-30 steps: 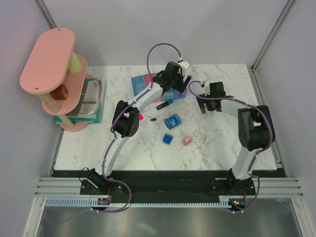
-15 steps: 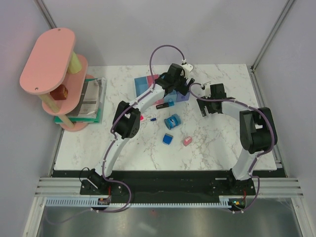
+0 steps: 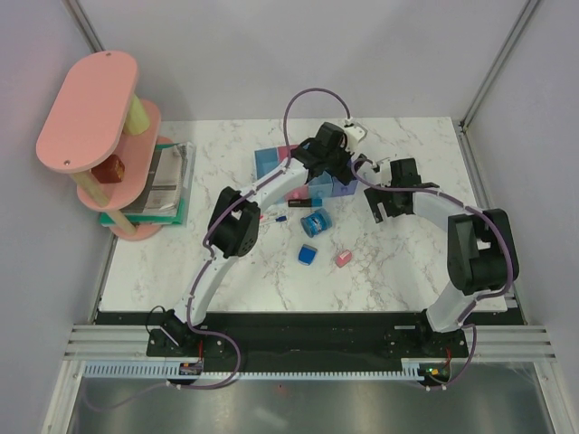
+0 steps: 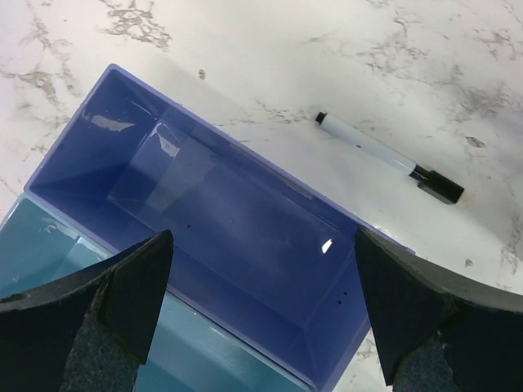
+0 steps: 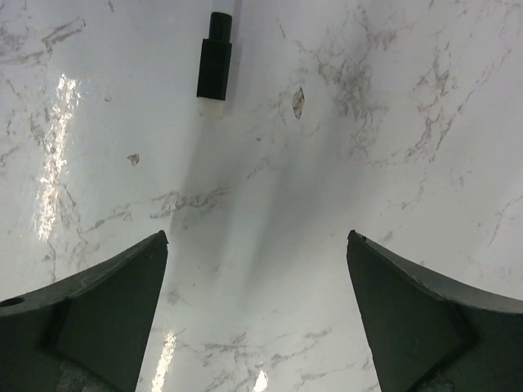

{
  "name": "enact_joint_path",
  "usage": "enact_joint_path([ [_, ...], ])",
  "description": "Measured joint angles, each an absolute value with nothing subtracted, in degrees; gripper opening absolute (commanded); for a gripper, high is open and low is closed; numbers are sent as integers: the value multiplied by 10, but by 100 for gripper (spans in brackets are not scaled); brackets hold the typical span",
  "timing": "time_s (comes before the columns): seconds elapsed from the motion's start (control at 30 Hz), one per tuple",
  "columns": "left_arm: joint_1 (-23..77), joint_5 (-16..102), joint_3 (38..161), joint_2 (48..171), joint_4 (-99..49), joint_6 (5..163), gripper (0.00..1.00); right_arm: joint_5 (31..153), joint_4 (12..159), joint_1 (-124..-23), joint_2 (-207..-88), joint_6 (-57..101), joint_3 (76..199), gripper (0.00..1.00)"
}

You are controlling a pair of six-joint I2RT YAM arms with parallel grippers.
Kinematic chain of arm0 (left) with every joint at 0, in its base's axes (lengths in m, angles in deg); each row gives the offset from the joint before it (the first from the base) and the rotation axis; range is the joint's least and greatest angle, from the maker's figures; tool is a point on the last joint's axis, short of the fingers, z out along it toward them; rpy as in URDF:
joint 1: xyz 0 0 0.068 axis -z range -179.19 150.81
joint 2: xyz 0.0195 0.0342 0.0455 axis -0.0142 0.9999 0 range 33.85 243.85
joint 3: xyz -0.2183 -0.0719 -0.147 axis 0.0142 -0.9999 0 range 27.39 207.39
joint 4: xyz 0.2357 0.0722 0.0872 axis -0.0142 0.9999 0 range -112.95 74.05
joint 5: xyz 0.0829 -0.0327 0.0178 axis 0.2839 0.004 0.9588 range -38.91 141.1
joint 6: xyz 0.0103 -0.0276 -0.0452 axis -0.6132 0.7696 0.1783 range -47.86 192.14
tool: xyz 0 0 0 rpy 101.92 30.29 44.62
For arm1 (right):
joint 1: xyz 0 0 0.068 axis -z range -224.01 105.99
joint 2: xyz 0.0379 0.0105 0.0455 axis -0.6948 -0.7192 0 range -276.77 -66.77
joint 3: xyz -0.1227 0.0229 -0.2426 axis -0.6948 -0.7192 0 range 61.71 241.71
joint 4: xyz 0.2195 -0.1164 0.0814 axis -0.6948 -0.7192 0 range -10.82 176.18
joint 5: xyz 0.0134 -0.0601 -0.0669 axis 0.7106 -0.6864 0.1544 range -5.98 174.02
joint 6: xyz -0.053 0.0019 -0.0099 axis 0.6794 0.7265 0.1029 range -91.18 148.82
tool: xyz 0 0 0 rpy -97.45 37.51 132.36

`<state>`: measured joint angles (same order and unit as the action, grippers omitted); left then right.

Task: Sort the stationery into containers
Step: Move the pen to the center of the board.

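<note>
The joined bins [image 3: 269, 164] stand at the table's back centre. My left gripper [image 3: 336, 152] hangs open and empty over the empty purple-blue end bin [image 4: 245, 237]; the light blue bin [image 4: 49, 245] lies beside it. In the left wrist view the gripper [image 4: 261, 302] has its jaws wide apart. A thin white pen [image 4: 384, 155] lies on the marble just past the bin. My right gripper [image 5: 257, 302] is open over bare marble, the pen's black cap [image 5: 215, 57] ahead of it. A blue roll [image 3: 315, 223], blue wedge [image 3: 308, 255], pink eraser [image 3: 343, 259] and black marker [image 3: 298, 202] lie in front of the bins.
A pink tiered shelf tower [image 3: 99, 127] stands at the far left over a stack of flat items [image 3: 172, 176]. A pink-capped marker [image 3: 262, 217] lies near the left arm's elbow. Grey walls close in the table's back and sides.
My left gripper has swung right over the purple-blue bin, and the bin row has shifted slightly right. My right gripper has drawn slightly toward the table's front.
</note>
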<state>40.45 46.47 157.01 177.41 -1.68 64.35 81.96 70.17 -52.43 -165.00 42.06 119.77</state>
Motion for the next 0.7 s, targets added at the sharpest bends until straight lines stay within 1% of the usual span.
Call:
enact_joint_path([
  [0.23, 413, 464, 1571, 1773, -10, 633, 100, 829, 687, -512, -1622, 420, 1193, 98],
  [0.47, 410, 499, 1590, 1771, 15, 633, 100, 839, 679, -501, -1614, 421, 1193, 98],
  [0.6, 391, 532, 1591, 1749, 35, 632, 100, 852, 672, -491, -1615, 421, 1197, 98],
  [0.7, 365, 562, 1587, 1712, 49, 625, 100, 871, 664, -480, -1631, 420, 1229, 98],
])
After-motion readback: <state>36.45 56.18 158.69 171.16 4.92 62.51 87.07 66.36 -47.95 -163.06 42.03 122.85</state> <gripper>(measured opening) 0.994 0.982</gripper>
